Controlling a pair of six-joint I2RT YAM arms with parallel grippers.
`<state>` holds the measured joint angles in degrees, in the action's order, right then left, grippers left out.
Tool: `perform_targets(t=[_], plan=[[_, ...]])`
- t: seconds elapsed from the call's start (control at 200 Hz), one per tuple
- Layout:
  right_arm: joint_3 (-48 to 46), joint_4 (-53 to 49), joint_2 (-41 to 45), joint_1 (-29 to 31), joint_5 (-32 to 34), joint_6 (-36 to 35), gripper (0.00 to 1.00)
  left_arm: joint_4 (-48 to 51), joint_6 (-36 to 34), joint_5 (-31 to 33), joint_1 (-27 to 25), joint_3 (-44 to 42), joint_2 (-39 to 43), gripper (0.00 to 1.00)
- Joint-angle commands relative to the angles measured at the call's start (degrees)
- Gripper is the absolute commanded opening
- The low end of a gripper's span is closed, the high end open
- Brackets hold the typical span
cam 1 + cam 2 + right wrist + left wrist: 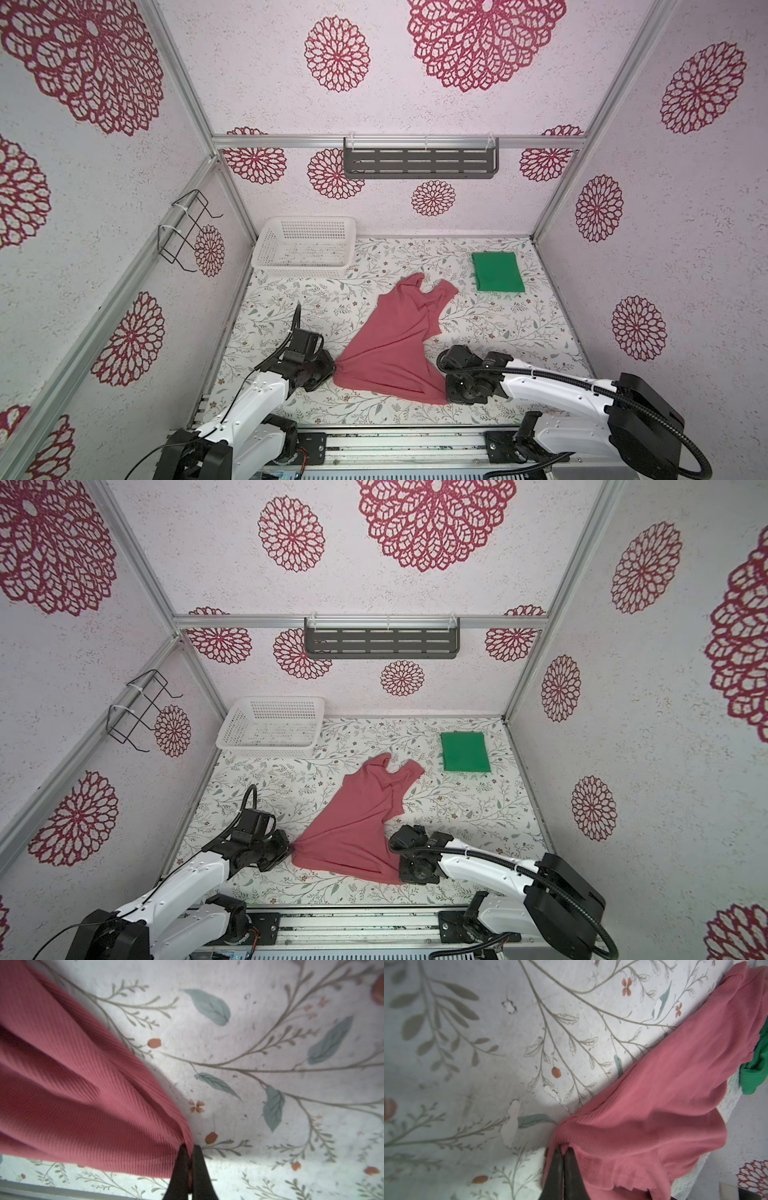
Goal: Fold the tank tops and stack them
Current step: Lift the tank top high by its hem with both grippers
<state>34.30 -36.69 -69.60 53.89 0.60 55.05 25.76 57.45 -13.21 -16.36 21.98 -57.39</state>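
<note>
The rose-red tank top (395, 345) lies spread over the middle of the floral tabletop (519, 332), in the lower centre of both top views. Its shoulder straps point toward the upper right and its wide hem runs along the lower edge.

The left pincer (333, 370) sits low on the tabletop at the hem's left corner. In the left wrist view its two dark fingers (556, 1165) are pressed together, with a bunch of the ribbed cloth caught between them. The right pincer (444, 400) sits at the hem's right corner. The right wrist view shows its fingers closed on the cloth's edge in the same way. Between the two pinched corners the fabric is gathered into fan-like creases that run up toward the straps.

The green tank top (497, 272) lies folded into a neat rectangle in the upper right part of the tabletop, apart from the red one. A white perforated basket (309, 219) stands in the tabletop's upper left corner, well apart from both tops.
</note>
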Motion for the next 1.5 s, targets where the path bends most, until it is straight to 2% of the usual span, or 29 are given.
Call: perform_targets(t=[0.0, 0.19, 0.345, 0.52, 0.636, 0.826, 0.956, 1.081, 1.226, 1.391, 1.496], plan=[[8.43, -3.93, 1.84, -3.95, 6.91, -7.71, 0.00, 0.97, -0.77, 2.31, -0.11, 6.58, 3.41, 0.00], [30.54, -8.00, -0.52, -14.31, 13.64, -23.82, 0.00, 5.71, -8.93, 4.71, 0.63, 27.96, -0.31, 0.00], [53.46, -11.92, -5.62, -19.72, 16.50, -35.71, 0.00, 10.71, -18.32, 6.73, 0.80, 52.67, -7.64, 0.00], [81.16, -18.52, -13.09, -21.90, 19.78, -45.46, 0.00, 19.00, -26.52, 9.52, 0.58, 79.42, -14.89, 0.00], [91.66, -19.08, -14.69, -21.98, 19.62, -48.90, 0.00, 22.38, -29.03, 10.49, 0.15, 89.76, -16.68, 0.00], [91.10, -14.10, -14.26, -22.37, 19.70, -52.73, 0.00, 24.10, -31.23, 8.99, 1.18, 95.17, -18.78, 0.00], [90.53, -13.34, -17.18, -23.92, 19.20, -54.82, 0.00, 23.82, -28.90, -1.75, 7.36, 96.24, -23.91, 0.00], [91.68, -15.50, -17.76, -24.53, 18.05, -54.37, 0.00, 25.09, -29.91, -0.34, 7.58, 96.42, -24.92, 0.00], [87.05, -14.09, -13.86, -24.53, 16.07, -54.70, 0.00, 23.72, -30.03, -0.83, 7.83, 93.06, -23.30, 0.00], [85.23, -12.44, -15.36, -25.50, 16.08, -56.82, 0.00, 21.89, -29.50, -4.00, 7.99, 93.18, -28.23, 0.00], [81.12, -4.47, -17.50, -28.70, 14.54, -61.17, 0.00, 18.85, -28.70, -4.24, 9.19, 95.73, -34.07, 0.00]])
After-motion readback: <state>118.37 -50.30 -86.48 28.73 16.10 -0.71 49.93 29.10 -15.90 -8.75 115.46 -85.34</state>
